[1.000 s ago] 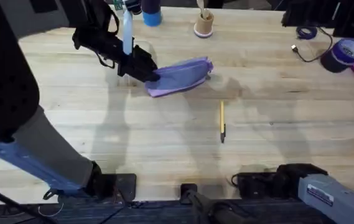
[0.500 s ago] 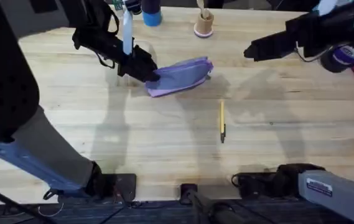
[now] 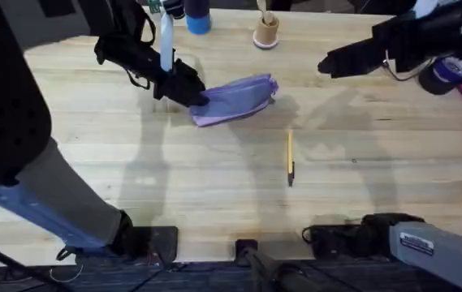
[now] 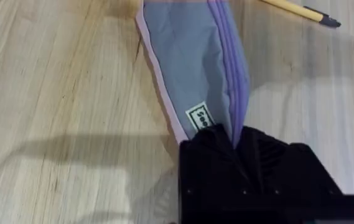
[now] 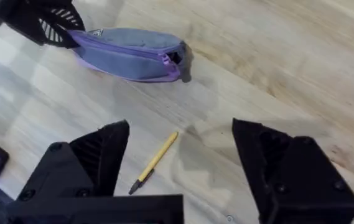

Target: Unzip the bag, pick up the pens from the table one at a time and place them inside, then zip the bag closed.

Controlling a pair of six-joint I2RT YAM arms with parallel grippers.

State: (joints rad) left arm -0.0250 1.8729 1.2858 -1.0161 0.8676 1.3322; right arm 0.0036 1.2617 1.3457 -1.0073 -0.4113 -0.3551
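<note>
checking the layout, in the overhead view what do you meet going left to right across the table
left gripper shut on the end of the bag → pen → right gripper, open above the table

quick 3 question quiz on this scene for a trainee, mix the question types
1. True or false: the left gripper is clamped on one end of the purple pencil pouch.
2. The yellow pen lies: A) inside the pouch B) on the wooden table, apart from the pouch C) between the right gripper's fingers.
3. Fill in: the right gripper hangs above the table with its fingers ____.

Key: 1 true; 2 B; 3 open.
</note>
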